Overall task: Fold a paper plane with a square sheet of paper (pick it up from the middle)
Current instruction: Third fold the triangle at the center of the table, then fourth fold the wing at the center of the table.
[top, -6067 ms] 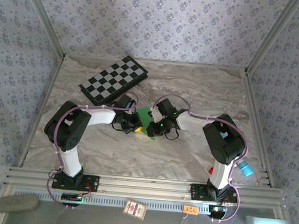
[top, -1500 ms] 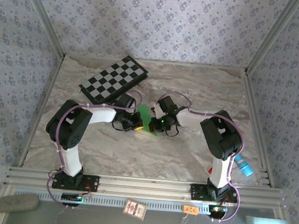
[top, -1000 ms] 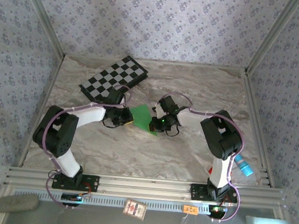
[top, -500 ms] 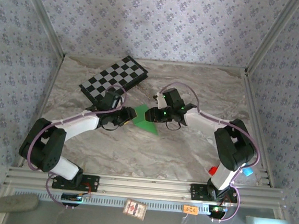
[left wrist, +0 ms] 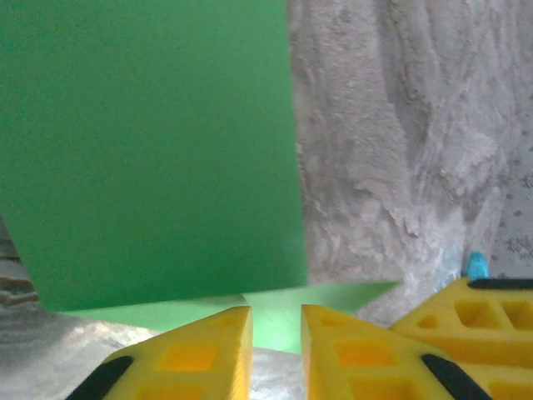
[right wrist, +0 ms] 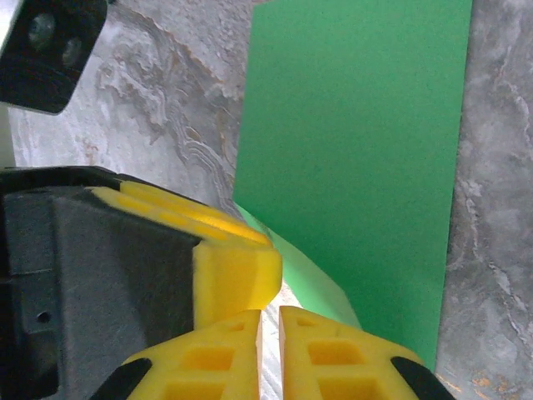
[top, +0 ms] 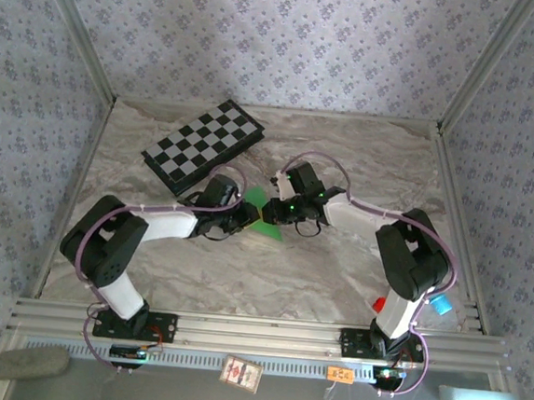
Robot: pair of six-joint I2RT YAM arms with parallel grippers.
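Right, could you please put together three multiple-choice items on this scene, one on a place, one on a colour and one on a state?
1. Where on the grey marbled table does the black-and-white checkered board lie?
A. In the far left part
B. In the near right corner
C. Against the right wall

2. What colour are the two fingers of the left gripper?
A. Red
B. Yellow
C. White

3. In what state is the bright-green paper?
A. Crumpled into a ball
B. Torn into two pieces
C. Smooth, with one layer folded over another

Answers:
1 A: the top view shows the board at the far left, apart from the paper.
2 B: the left wrist view shows both fingers yellow.
3 C: in the left wrist view a lower green layer sticks out beneath the flat upper sheet.
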